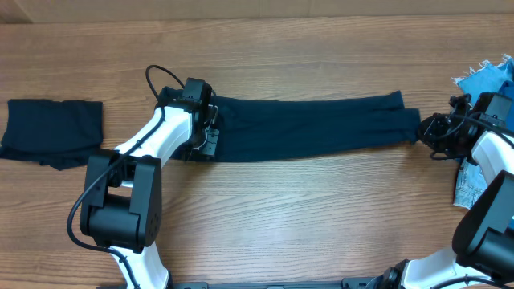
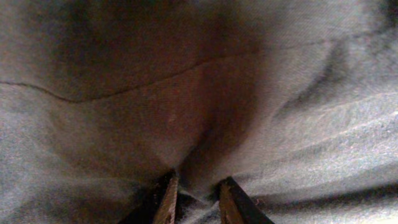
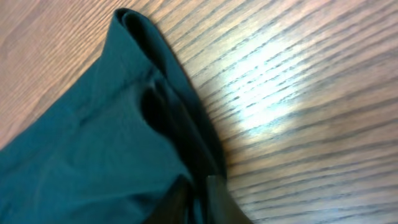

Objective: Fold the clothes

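A long dark teal garment [image 1: 309, 126] lies stretched across the table from left to right. My left gripper [image 1: 207, 138] is part open at its left end; in the left wrist view the fingers [image 2: 198, 200] straddle a fold of the cloth [image 2: 205, 93], which fills the view. My right gripper [image 1: 424, 128] is opening at the right end; in the right wrist view the fingers [image 3: 200, 202] are at the cloth's edge [image 3: 99, 143] over the wooden table [image 3: 298, 93].
A folded dark garment [image 1: 52, 132] lies at the far left. A pile of light blue clothes [image 1: 490, 84] sits at the right edge, behind my right arm. The wooden table [image 1: 305, 217] stretches in front.
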Motion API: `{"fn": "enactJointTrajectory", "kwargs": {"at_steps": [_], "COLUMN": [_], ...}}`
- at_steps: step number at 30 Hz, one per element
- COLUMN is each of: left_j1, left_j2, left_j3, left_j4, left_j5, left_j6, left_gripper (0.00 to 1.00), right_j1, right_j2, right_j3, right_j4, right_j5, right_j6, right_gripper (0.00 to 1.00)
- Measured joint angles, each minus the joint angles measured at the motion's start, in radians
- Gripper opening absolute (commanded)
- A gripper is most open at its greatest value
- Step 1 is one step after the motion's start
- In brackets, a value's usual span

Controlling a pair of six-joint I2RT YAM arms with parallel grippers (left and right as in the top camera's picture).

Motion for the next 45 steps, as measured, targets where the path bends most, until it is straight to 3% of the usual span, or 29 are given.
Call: {"fn": "enactJointTrajectory", "kwargs": {"at_steps": [4, 6, 9, 11, 13, 15, 17, 20, 24, 28, 34, 38, 43, 45], "left_j1": [0.0, 0.0, 0.0, 0.0, 0.001, 0.001, 0.001, 0.001, -0.015, -0.068, -0.063, -0.016, 0.047, 0.054], "left_j2": [0.0, 0.0, 0.0, 0.0, -0.003, -0.037, -0.133, -0.242, -0.083, 0.094, 0.109, 0.109, 0.109, 0.123], "left_j3": [0.0, 0.0, 0.0, 0.0, 0.004, 0.056, 0.111, 0.164, 0.152, 0.131, 0.142, 0.146, 0.163, 0.199], "left_j4": [0.0, 0.0, 0.0, -0.004, -0.037, -0.109, -0.065, 0.012, 0.069, 0.08, 0.055, 0.014, -0.058, -0.117], "left_j5": [0.0, 0.0, 0.002, 0.015, 0.036, 0.071, 0.091, 0.118, 0.208, 0.233, 0.219, 0.217, 0.186, 0.164], "left_j6": [0.0, 0.0, -0.001, -0.007, -0.007, -0.01, -0.024, -0.049, -0.078, -0.086, -0.105, -0.105, -0.097, -0.092], "left_gripper": [0.27, 0.27, 0.11, 0.11, 0.19, 0.39, 0.43, 0.32, 0.1, 0.08, 0.06, 0.06, 0.1, 0.12], "right_j1": [-0.002, -0.002, 0.011, 0.042, 0.084, 0.112, 0.134, 0.214, 0.266, 0.267, 0.253, 0.164, 0.095, 0.098], "right_j2": [-0.001, -0.001, -0.001, -0.001, -0.001, -0.001, -0.001, -0.001, -0.001, 0.015, 0.055, 0.055, 0.056, 0.055], "right_j3": [0.0, 0.0, 0.002, 0.002, 0.002, 0.002, 0.002, 0.002, 0.002, 0.002, 0.002, 0.002, 0.074, 0.172], "right_j4": [-0.028, -0.046, -0.103, -0.111, -0.11, -0.119, -0.139, -0.134, -0.101, -0.085, -0.082, -0.062, -0.146, -0.233], "right_j5": [0.07, 0.076, -0.045, -0.121, -0.183, -0.212, -0.217, -0.15, -0.011, 0.053, 0.262, 0.352, 0.274, 0.15], "right_j6": [-0.043, -0.033, -0.029, -0.026, -0.013, 0.018, 0.032, 0.097, 0.187, 0.235, 0.252, 0.253, 0.209, 0.164], "right_gripper": [0.25, 0.34, 0.33, 0.33, 0.33, 0.33, 0.34, 0.38, 0.38, 0.38, 0.4, 0.4, 0.39, 0.47]}}
